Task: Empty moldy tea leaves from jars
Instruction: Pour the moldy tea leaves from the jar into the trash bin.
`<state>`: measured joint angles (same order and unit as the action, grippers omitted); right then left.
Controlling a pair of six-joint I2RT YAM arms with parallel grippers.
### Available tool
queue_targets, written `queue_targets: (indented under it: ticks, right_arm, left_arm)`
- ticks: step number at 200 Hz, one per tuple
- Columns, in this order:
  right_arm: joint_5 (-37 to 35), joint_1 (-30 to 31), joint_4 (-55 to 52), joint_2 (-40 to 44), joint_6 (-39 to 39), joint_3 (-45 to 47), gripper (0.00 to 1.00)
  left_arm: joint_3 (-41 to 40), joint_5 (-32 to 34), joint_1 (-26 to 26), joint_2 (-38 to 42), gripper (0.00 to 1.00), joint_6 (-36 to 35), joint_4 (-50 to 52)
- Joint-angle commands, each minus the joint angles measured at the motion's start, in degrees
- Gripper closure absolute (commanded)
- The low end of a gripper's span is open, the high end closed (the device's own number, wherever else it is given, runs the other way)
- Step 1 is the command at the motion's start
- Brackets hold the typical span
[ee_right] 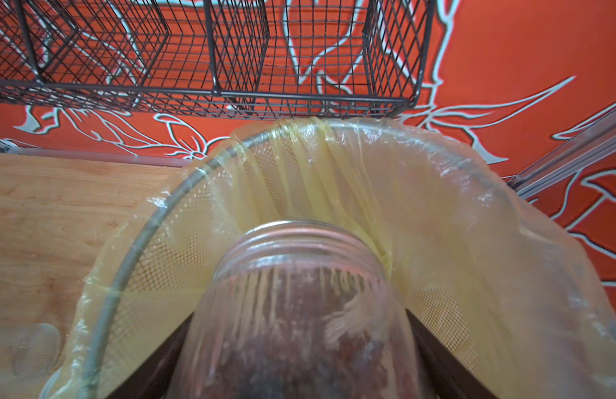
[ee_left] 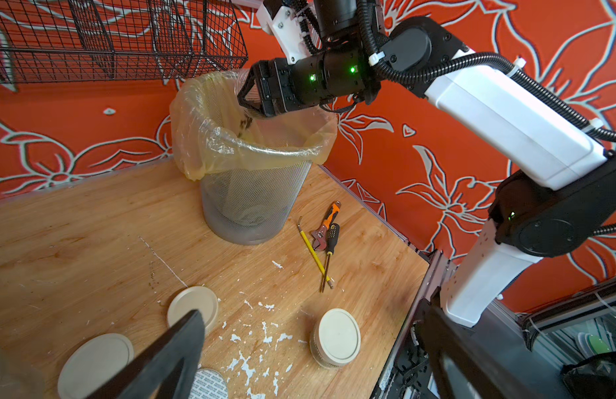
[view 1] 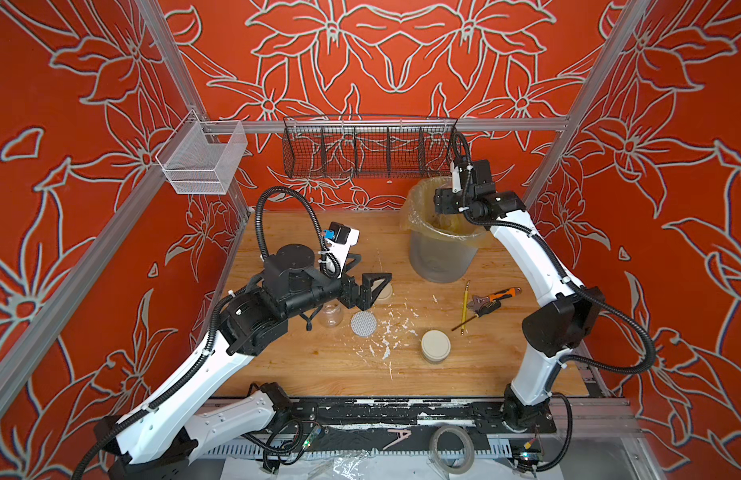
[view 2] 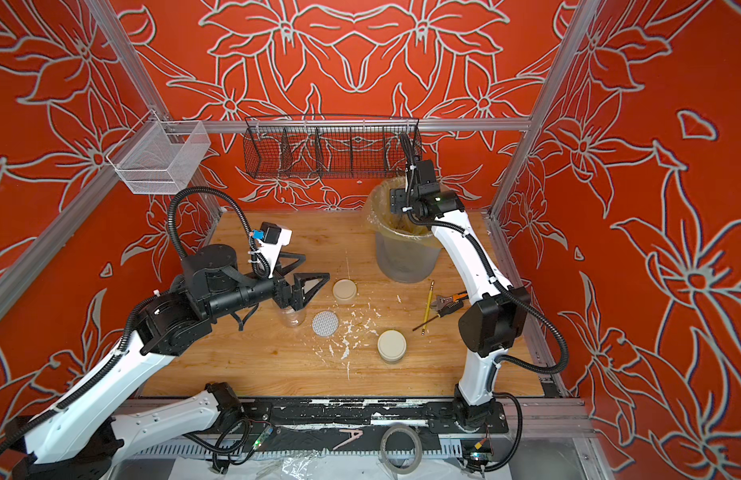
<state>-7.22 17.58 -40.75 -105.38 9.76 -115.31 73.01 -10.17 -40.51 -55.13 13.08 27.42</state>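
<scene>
right fingers (ee_right: 154, 366) grip a jar (ee_right: 292, 293), long axis tipped mouth-first into the bin (ee_right: 154, 221), leaves (ee_right: 351, 352) lodged near its base; left fingers (view 1: 377, 284) wide.

No lettering is legible (marks on the dotted lid (ee_left: 210, 383) are blurred).

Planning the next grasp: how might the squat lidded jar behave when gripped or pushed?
The squat lidded jar looks wider than tall, so it likely slides rather than tips. Its round clear wall may slip in a grip.
</scene>
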Motion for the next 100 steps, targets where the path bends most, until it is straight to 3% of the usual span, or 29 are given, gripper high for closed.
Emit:
queue_targets:
  ticks: [1,67,100]
  right_arm:
    - [0.01,-0.36,-2.52,-1.75,-0.97,-4.29,0.67]
    - [1.51,-0.35,-1.84,1.14,1.2,-3.52,0.67]
    - [3.08,-0.36,2.38,5.89,0.78,1.92,0.67]
  left_arm:
    - [0.29,-0.2,-0.09,-0.09,0.03,0.18,0.0]
    - [0.38,-0.46,-0.14,-0.32,0.02,0.54,-0.26]
    - [0.38,-0.78,-0.14,-0.49,0.03,0.72,-0.26]
